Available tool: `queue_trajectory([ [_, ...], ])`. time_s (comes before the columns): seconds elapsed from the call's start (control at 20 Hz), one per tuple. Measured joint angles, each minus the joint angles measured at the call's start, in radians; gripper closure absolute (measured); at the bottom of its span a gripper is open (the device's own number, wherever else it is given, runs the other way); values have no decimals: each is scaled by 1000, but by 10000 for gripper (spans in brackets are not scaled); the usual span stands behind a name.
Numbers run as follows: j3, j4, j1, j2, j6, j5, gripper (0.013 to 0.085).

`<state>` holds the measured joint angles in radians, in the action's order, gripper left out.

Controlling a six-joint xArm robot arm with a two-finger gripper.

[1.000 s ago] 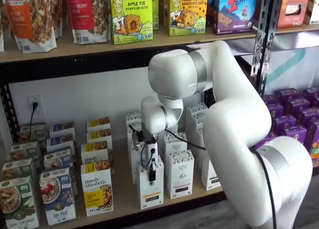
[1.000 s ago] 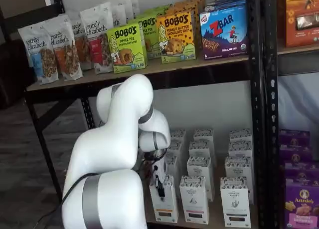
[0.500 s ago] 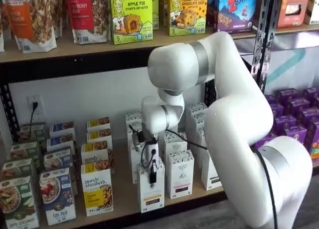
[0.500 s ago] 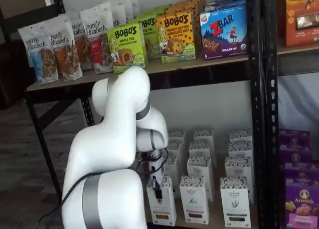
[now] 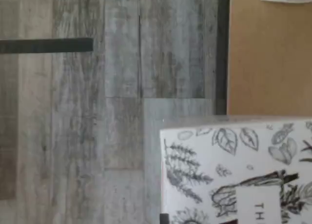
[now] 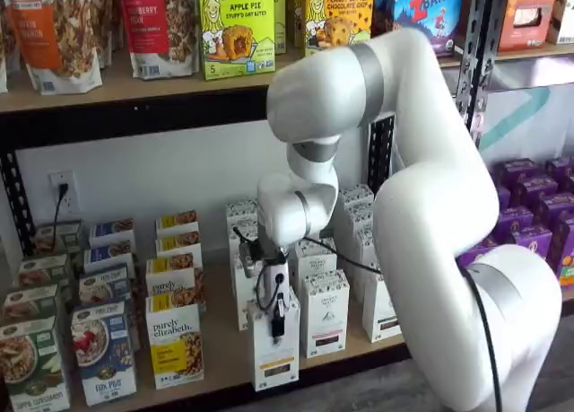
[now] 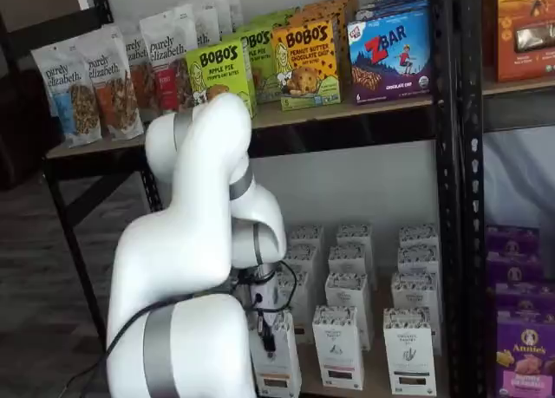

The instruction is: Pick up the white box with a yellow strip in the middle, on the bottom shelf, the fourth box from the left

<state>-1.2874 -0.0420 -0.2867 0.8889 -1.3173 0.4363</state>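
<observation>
The pincer (image 6: 277,315) is pinching the white box (image 6: 274,351) at its top, the black fingers closed over the patterned lid in both shelf views. The box sits at the near edge of the bottom shelf (image 6: 224,340), ahead of the row of like cartons; whether its base is resting on the board or just clear of it I cannot tell. Its yellow strip faces outward. To its left stands a "purely elizabeth" box (image 6: 176,345), to its right a like carton (image 6: 325,313), close beside but apart. In the wrist view the leaf-printed lid (image 5: 234,165) fills one corner, with the tan board, black rail and grey floor (image 5: 97,112) beyond it, which suggests the box is partly past the shelf's front.

The step in hand looks like withdrawal, the grasp being made. The next move calls for a steady pull toward the near side, clear of the rail and the neighbouring cartons, keeping the tall box upright so it does not swing or slip.
</observation>
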Motion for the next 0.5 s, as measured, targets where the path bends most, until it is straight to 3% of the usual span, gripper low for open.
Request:
queue_trajectory([
  [0.25, 147, 0, -15, -109, 13, -59, 490],
  [0.5, 292, 44, -26, -236, 66, -89, 490],
])
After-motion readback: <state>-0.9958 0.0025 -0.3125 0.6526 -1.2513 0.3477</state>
